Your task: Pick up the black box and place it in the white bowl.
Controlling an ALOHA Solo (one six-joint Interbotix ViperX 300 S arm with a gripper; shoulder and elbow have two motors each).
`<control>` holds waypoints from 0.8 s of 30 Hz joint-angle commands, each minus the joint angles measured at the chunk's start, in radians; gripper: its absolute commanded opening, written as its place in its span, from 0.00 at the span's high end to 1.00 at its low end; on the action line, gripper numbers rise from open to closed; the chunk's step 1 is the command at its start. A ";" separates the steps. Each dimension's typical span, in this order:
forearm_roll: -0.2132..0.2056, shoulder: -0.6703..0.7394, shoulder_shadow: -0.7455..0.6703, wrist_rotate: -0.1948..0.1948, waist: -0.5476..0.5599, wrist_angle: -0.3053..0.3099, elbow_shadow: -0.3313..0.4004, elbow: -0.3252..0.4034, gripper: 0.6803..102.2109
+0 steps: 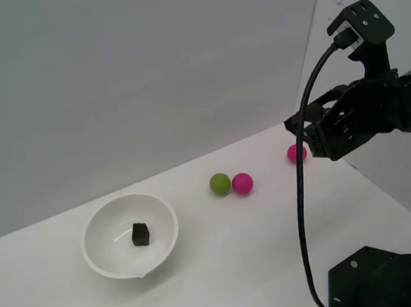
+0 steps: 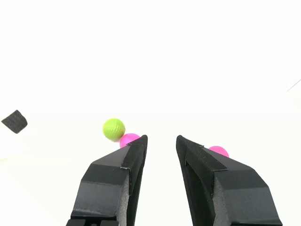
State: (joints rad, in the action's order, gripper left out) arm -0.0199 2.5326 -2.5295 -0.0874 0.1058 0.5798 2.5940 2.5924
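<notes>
Black box seen inside the white bowl, tool raised and empty.

The black box (image 1: 141, 234) is seated in the white bowl (image 1: 109, 261) at lower left of the counter (image 1: 254, 257). The tool (image 1: 298, 128) is held apart at upper right; bare counter is left around the bowl.

the black box (image 1: 141, 234) is matte black inside the glossy white bowl (image 1: 98, 248). beyond the bowl, a lime-green ball (image 1: 219, 184) touches a magenta ball (image 1: 242, 183); a second magenta ball (image 1: 295, 153) lies farther off. the gripper (image 2: 161, 143) is black.
</notes>
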 commanded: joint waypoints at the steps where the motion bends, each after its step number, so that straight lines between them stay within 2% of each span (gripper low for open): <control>1: 0.000 0.009 -0.011 -0.005 0.003 0.000 -0.005 0.000 0.68; 7: 0.000 0.021 -0.021 -0.005 0.003 0.000 0.005 0.008 0.68; 21: 0.000 0.153 -0.156 -0.005 -0.031 -0.009 0.120 0.123 0.68; 24: 0.000 0.175 -0.179 -0.005 -0.041 -0.014 0.124 0.129 0.68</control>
State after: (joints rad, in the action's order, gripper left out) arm -0.0199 2.6952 -2.6921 -0.0874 0.0614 0.5676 2.7182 2.7167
